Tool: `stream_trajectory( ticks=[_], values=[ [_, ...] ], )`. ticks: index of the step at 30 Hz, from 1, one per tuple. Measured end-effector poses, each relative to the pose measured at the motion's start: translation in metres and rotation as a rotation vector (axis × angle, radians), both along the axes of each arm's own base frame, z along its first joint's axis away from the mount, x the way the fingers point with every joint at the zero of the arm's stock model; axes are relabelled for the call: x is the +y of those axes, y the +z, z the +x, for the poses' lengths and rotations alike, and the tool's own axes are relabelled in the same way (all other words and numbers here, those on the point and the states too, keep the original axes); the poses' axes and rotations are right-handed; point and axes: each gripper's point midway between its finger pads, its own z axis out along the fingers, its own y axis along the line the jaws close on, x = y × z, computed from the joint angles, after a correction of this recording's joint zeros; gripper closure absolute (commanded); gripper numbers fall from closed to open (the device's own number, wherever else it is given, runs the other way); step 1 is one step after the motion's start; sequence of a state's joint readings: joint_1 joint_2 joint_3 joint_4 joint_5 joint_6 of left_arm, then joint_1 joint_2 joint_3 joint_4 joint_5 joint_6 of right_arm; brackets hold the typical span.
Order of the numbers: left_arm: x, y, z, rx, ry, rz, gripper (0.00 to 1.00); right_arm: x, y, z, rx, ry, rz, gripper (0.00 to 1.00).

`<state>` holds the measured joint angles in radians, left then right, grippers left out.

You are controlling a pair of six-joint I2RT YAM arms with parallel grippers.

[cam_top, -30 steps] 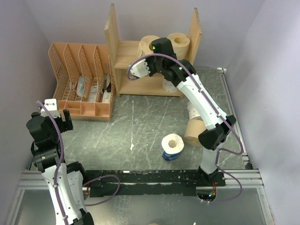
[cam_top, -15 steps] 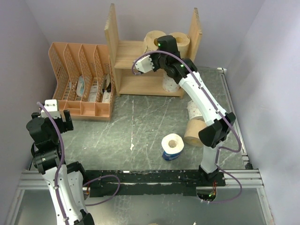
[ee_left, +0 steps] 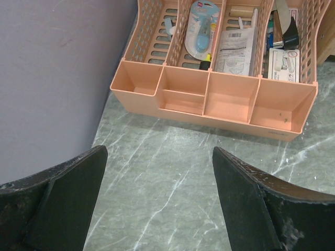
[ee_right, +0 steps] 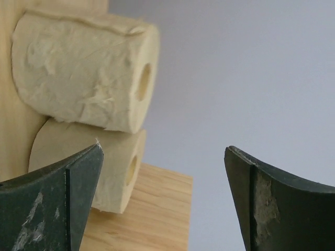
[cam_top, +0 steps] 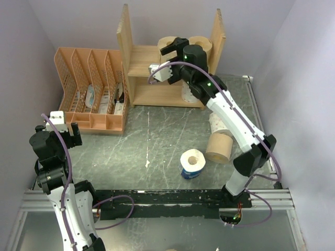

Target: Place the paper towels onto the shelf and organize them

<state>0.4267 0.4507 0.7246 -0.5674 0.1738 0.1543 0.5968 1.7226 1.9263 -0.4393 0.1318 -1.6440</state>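
Item one, nearest: left gripper (ee_left: 158, 157), well in front of the light unfinished two-tier wooden shelf (cam_top: 137, 57) and off to its left, jaws spread wide with nothing between them, over the grey-green marbled tabletop (cam_top: 157, 136). Item two: white paper towel roll in a blue wrapper (cam_top: 192, 163), well in front of the shelf toward its right end, standing on end with its hollow core upward; no writing on the wrapper is legible. Item three: tan-brown paper towel roll (cam_top: 220, 148), a little closer to the shelf, apparently on its side. Item four: white printed paper towel roll (cam_top: 216, 123), closer again, partly hidden behind the right arm (cam_top: 230, 115); the print is too faint to read. Item five: orange plastic lattice file organizer (cam_top: 89, 89), just beside the shelf's left panel, holding stationery; a barcode shows, no brand is readable. Item six: second white roll (cam_top: 186, 94), on the shelf's lower tier, right half. Item seven: left tan-brown roll (cam_top: 165, 42) and right tan-brown roll (cam_top: 201, 46), touching, on the shelf's upper tier. Item eight: right gripper (ee_right: 163, 157), at the upper tier just beside those two, jaws wide apart and empty. Judgement: three rolls are not yet shelved. All lie on the near side of the shelf at its right end, back toward the right arm's base. The right arm is the nearer, and the blue-wrapped roll's upright long axis favours a sideways grip.
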Motion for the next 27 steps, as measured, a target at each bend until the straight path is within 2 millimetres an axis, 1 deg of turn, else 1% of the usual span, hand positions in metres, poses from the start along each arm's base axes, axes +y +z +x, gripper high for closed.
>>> stream_trajectory(
  ticks=[1,3,4,6,7,8,10,11,12,13,14,15,16,17,18,20,21,22,24,26,27],
  values=[
    [0.0,0.0,0.0,0.0,0.0,0.0,0.06,0.003,0.008,-0.007,-0.024,0.003,0.03,0.0],
    [0.0,0.0,0.0,0.0,0.0,0.0,0.05,0.015,0.024,-0.029,-0.067,0.022,0.092,0.0],
    [0.0,0.0,0.0,0.0,0.0,0.0,0.05,0.022,0.031,-0.045,-0.076,0.044,0.124,0.0],
    [0.0,0.0,0.0,0.001,0.0,-0.001,0.08,0.032,0.045,-0.08,-0.04,0.102,0.196,0.0],
    [0.0,-0.001,0.0,0.002,0.0,-0.001,0.08,0.031,0.052,-0.097,0.003,0.129,0.24,0.0],
    [0.0,-0.001,0.0,0.002,0.001,-0.001,0.08,0.023,0.063,-0.109,0.035,0.142,0.286,0.0],
    [0.0,-0.001,0.0,0.003,0.001,-0.002,0.07,-0.013,0.075,-0.12,0.085,0.106,0.359,0.0],
    [0.0,-0.001,0.0,0.002,0.001,-0.001,0.07,-0.042,0.074,-0.122,0.119,0.063,0.387,0.0],
    [0.0,-0.001,0.0,0.002,0.001,-0.002,0.07,-0.073,0.067,-0.124,0.159,0.002,0.401,0.0],
    [0.0,-0.001,0.0,0.002,0.002,-0.001,0.07,-0.101,0.054,-0.128,0.206,-0.062,0.409,0.0],
    [0.001,-0.001,0.0,0.005,0.003,-0.002,0.07,-0.125,0.034,-0.133,0.265,-0.126,0.407,0.01],
    [0.001,-0.002,0.001,0.009,0.005,-0.004,0.07,-0.14,0.008,-0.14,0.34,-0.177,0.394,0.03],
    [0.002,-0.004,0.002,0.016,0.007,-0.006,0.07,-0.148,-0.021,-0.152,0.429,-0.208,0.37,0.04],
    [0.003,-0.006,0.003,0.025,0.008,-0.01,0.08,-0.151,-0.046,-0.161,0.506,-0.224,0.345,0.06],
    [0.003,-0.008,0.004,0.036,0.008,-0.015,0.08,-0.154,-0.082,-0.177,0.617,-0.244,0.309,0.07],
    [0.005,-0.013,0.006,0.055,0.009,-0.024,0.08,-0.157,-0.133,-0.198,0.771,-0.268,0.248,0.07],
    [0.005,-0.015,0.007,0.065,0.01,-0.028,0.08,-0.161,-0.165,-0.214,0.868,-0.285,0.209,0.1],
    [0.006,-0.016,0.008,0.071,0.011,-0.03,0.08,-0.164,-0.185,-0.229,0.937,-0.297,0.185,0.13],
    [0.006,-0.017,0.008,0.075,0.013,-0.032,0.08,-0.17,-0.205,-0.251,1.013,-0.319,0.169,0.18],
    [0.006,-0.017,0.008,0.072,0.014,-0.03,0.08,-0.176,-0.214,-0.267,1.045,-0.344,0.177,0.17],
    [0.006,-0.016,0.007,0.071,0.015,-0.029,0.08,-0.178,-0.218,-0.272,1.053,-0.356,0.178,0.17]
  ],
)
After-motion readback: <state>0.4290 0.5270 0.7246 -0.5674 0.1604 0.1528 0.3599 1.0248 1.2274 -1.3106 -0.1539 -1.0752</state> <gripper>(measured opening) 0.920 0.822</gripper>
